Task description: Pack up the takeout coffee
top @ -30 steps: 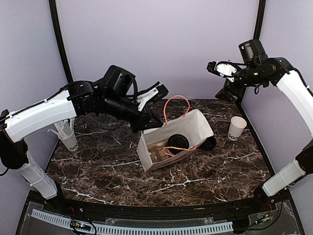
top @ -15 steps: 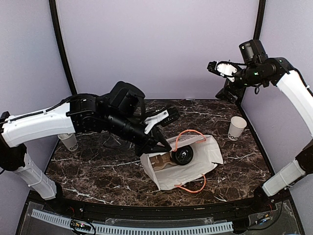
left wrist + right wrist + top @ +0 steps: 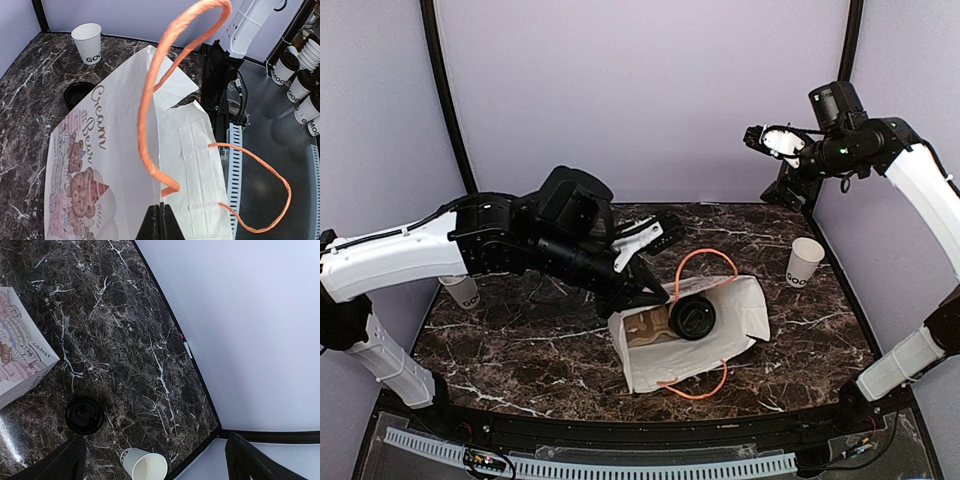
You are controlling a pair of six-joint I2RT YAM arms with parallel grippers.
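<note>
Dark, white-veined marble forms the counter (image 3: 520, 340). Toward its near edge lies a white paper bag (image 3: 730, 320), tipped over with its mouth facing up and toward the front. One orange handle (image 3: 698, 385) loops out in front and the other arches behind. The left claw (image 3: 161, 220) is closed, pinching the bag's rim. Just inside the mouth sits the takeout coffee (image 3: 692, 318), its black lid facing upward. At the counter's left edge a white cup (image 3: 463, 291) is partly hidden behind the left arm. Beyond the bag, the wrist views show a loose black lid (image 3: 85, 415) lying on the marble near the bag. An empty white paper cup (image 3: 806, 262) stands farther right. Farthest back, the right claw (image 3: 765, 138) hangs high above the counter's corner, spread wide and holding nothing.
</note>
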